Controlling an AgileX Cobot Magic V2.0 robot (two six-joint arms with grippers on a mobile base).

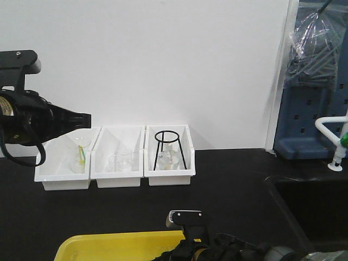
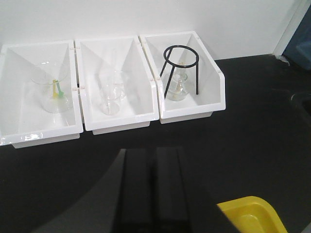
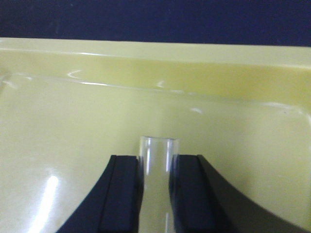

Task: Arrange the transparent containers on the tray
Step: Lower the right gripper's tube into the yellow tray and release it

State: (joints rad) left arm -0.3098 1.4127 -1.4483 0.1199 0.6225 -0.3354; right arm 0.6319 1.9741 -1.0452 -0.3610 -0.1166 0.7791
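Left black gripper [image 2: 154, 194] hovers over the black tabletop [image 2: 252, 145], fingers pressed together, holding nothing; right black gripper [image 3: 155, 194] clamps a slim clear glass test tube [image 3: 156, 174] (open rim forward) above the shallow yellow plastic tray [image 3: 73, 126]

This is a laboratory. A black table [image 1: 228, 190] stands against a plain white wall, with a sunken black sink [image 1: 315, 201] at the right and a white gooseneck lab tap [image 1: 334, 133] beside it. At the far side sit three white bins [image 2: 116, 92] holding clear glass beakers [image 2: 51, 87] and a black wire tripod stand [image 2: 180, 68].
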